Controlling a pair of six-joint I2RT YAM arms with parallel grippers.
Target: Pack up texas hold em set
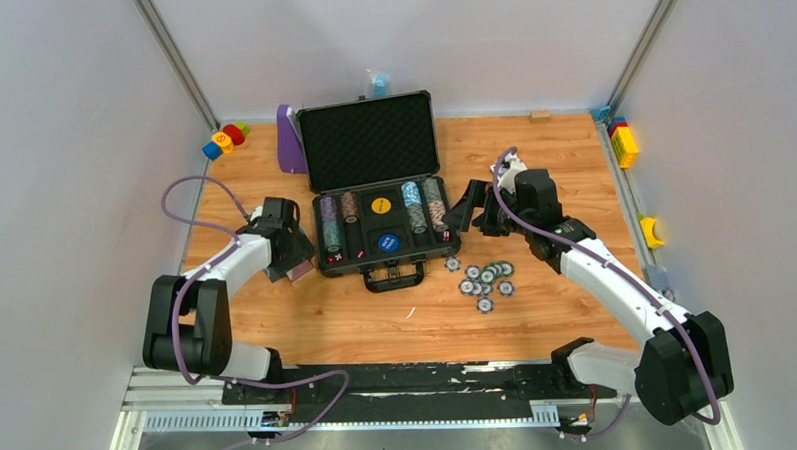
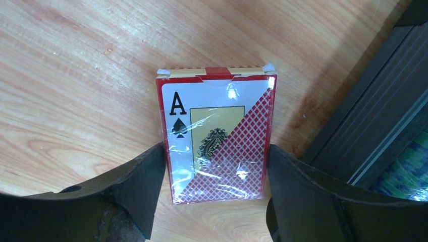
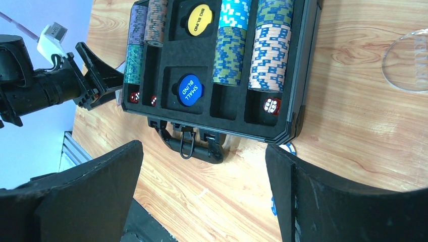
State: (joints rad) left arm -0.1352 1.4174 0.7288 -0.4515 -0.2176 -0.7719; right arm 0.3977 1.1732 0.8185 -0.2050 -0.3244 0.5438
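Observation:
The dark grey briefcase (image 1: 372, 146) lies open at the table's middle, its rows holding striped chip stacks (image 3: 229, 45), a yellow button (image 3: 198, 19), a blue button (image 3: 190, 89) and red dice (image 3: 272, 105). Several loose chips (image 1: 486, 277) lie right of its handle (image 1: 394, 277). A red card deck (image 2: 217, 141), wrapped in film, lies flat on the wood just left of the case wall (image 2: 363, 126). My left gripper (image 2: 216, 166) straddles its near end, open, with a slim gap at the right finger. My right gripper (image 3: 204, 191) hovers open and empty right of the case.
A purple stand (image 1: 289, 139) leans by the lid's left side. Coloured toy blocks (image 1: 224, 139) sit at the back left corner, more blocks (image 1: 624, 142) along the right wall. A clear round disc (image 3: 406, 60) lies on the wood right of the case.

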